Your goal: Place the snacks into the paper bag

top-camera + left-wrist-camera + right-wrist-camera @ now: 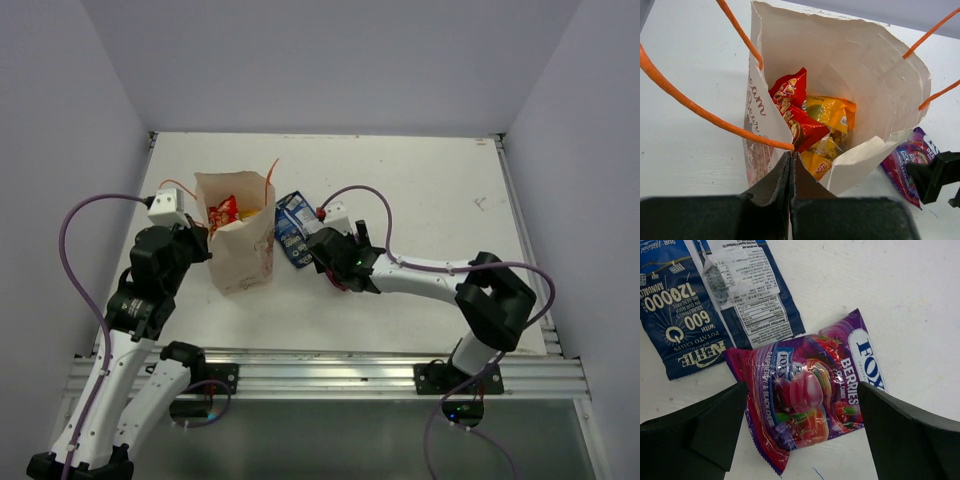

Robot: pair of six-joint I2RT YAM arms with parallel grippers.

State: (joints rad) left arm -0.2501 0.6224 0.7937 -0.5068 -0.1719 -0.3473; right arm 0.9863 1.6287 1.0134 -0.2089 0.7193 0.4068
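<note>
Above the table (420,200), the top view shows the paper bag (245,265) standing upright at left centre. The left gripper (207,243) is clenched on its near-left rim and holds the mouth wide. The right gripper (318,250) hovers just right of the bag, its fingers spread, beside the blue packet (291,228), which lies flat on the table. This arm is plainly the nearer one to the loose snacks.

Over the left wrist, the two fingers are pressed together on the bag's edge, where an orange string handle (700,112) is fixed. Inside lie the red packet (792,110) and the orange-yellow packet (832,125). No green-white one shows. The purple packet (907,162) lies outside, to the right of the bag, beyond the blue packet.

Under the right wrist, the purple packet lies flat directly below the released fingers (705,430), one on each side. Its length seems to run nearly from finger to finger, tipped up to the right, so I judge a straight descent and pinch would suit. It is glossy, crinkled foil with a berry print, and its upper-left corner overlaps or touches the blue packet.
</note>
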